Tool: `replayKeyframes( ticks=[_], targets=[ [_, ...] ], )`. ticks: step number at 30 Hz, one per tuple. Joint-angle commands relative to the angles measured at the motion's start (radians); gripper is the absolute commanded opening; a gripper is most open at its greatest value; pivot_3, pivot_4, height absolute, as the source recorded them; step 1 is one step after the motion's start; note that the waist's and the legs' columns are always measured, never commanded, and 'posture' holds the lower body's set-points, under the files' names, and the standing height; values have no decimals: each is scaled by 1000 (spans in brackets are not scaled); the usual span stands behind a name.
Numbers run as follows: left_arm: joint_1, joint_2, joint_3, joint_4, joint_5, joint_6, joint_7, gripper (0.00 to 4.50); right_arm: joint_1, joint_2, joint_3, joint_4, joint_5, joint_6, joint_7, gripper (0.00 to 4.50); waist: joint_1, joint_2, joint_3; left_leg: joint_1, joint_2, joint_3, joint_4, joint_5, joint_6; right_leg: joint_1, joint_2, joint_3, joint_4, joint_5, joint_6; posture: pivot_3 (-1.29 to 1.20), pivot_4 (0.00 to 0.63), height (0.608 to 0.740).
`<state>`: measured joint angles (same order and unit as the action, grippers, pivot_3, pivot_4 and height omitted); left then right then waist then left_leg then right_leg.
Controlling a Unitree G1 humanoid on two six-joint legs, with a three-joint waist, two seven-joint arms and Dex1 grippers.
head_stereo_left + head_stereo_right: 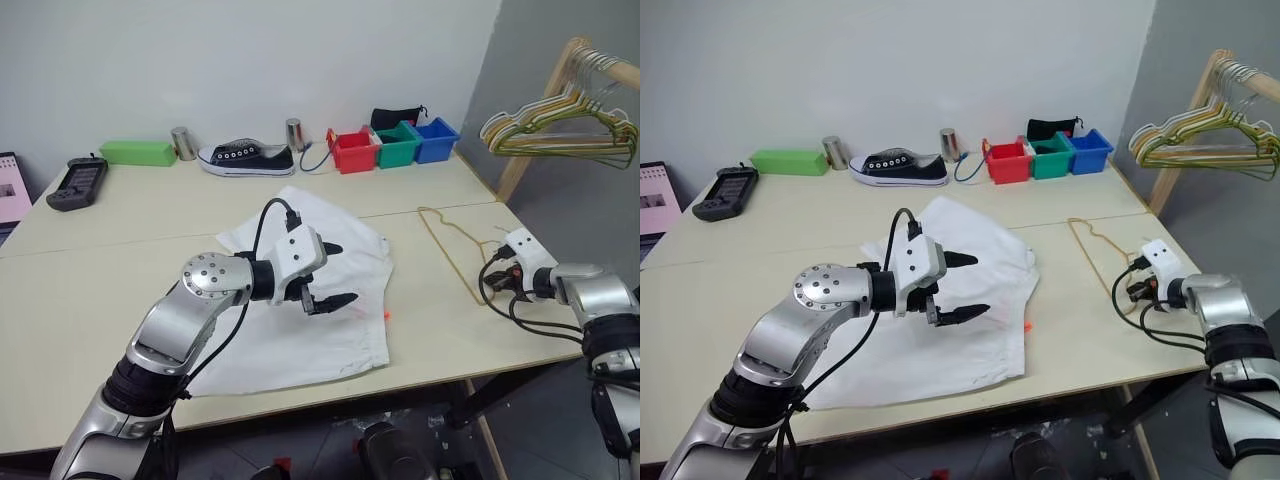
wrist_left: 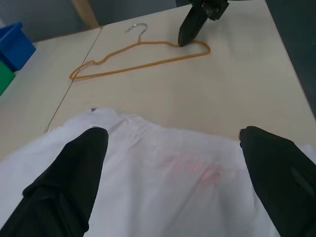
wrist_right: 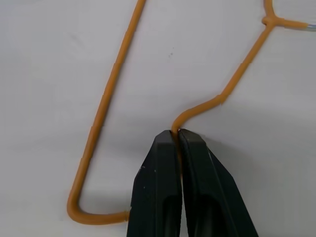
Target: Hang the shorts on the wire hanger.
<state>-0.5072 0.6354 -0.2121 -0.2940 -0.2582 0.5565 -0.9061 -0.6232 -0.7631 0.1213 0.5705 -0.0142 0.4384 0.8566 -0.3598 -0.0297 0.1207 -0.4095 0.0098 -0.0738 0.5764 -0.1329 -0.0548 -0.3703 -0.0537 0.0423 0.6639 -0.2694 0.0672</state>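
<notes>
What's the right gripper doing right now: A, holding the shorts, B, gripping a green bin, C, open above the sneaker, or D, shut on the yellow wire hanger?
D: in the right wrist view the right gripper has its fingers pressed together on the wire hanger lying on the table.

Bare table (image 1: 440, 330) lies open between the shorts (image 1: 330, 300) under my spread left gripper (image 1: 333, 274) and the wire hanger (image 2: 140, 52) my right gripper (image 3: 176, 132) pinches, while bins (image 1: 392, 145) and a shoe (image 1: 245, 158) crowd the far edge.
</notes>
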Motion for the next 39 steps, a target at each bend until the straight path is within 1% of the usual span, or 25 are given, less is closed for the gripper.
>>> replayKeyframes(
  ticks=[1,3,4,9,13,15,18,20,22,27,33,39],
  targets=[
    [-101,34,96,115,7,-45,3,4500,-4,-79,38,-169,-70,-238,48,26,-5,1,1,0,0,0,0,0,0,-1,0,0,0,0,0,-279,53,740],
    [-158,51,119,203,9,-70,-13,4500,-8,-107,65,-197,-122,-365,38,26,-5,1,1,0,0,1,-1,0,0,-2,0,0,0,0,0,-279,53,740],
    [-190,56,130,249,8,-82,-19,4500,-21,-113,79,-191,-162,-434,1,26,-6,1,1,0,0,0,-1,0,0,-2,0,0,0,0,0,-283,51,740],
    [-345,56,164,442,-4,-118,-57,4500,-103,-102,115,-141,-342,-720,-238,26,-7,1,1,-2,0,1,-1,0,0,-3,-1,1,-1,1,1,-278,40,740],
    [-451,65,161,612,-5,-163,-142,4500,-167,-124,174,-95,-537,-991,-468,26,-8,1,1,-3,0,1,-2,0,0,-4,-1,0,-1,3,6,-284,37,740],
    [-489,70,163,684,-16,-181,-205,4500,-199,-130,198,-63,-617,-1088,-565,26,-8,2,0,-3,0,1,-2,0,0,-4,-1,0,-1,3,6,-283,30,740],
    [-569,73,170,808,-8,-208,-253,4500,-246,-130,221,-34,-694,-1198,-659,26,-8,2,0,-3,0,1,-3,0,0,-4,-1,0,-1,3,6,-290,26,740],
    [-613,82,152,886,23,-244,-283,4500,-267,-129,233,-21,-739,-1242,-710,26,-8,2,0,-3,-1,1,-2,0,0,-4,-1,0,-1,4,6,-291,22,740],
    [-643,93,128,950,47,-282,-350,4500,-284,-124,246,-9,-780,-1282,-767,26,-10,1,0,-4,-1,1,-2,0,0,-5,-1,1,0,4,7,-291,17,740],
    [-676,99,81,1022,84,-314,-491,4500,-321,-100,263,-5,-847,-1336,-858,26,-23,1,0,-3,-1,1,-2,0,0,-4,-1,0,0,4,7,-290,14,740],
    [-639,86,44,997,113,-308,-574,4500,-363,-74,267,-7,-873,-1361,-898,26,-31,1,0,-3,-1,0,-2,0,0,-4,-1,0,1,4,7,-299,5,740],
    [-570,74,16,919,139,-310,-594,4500,-398,-53,276,-3,-883,-1366,-908,26,-38,1,-1,-2,-1,0,-2,0,0,-3,-1,0,2,4,7,-302,8,740]
  ],
)
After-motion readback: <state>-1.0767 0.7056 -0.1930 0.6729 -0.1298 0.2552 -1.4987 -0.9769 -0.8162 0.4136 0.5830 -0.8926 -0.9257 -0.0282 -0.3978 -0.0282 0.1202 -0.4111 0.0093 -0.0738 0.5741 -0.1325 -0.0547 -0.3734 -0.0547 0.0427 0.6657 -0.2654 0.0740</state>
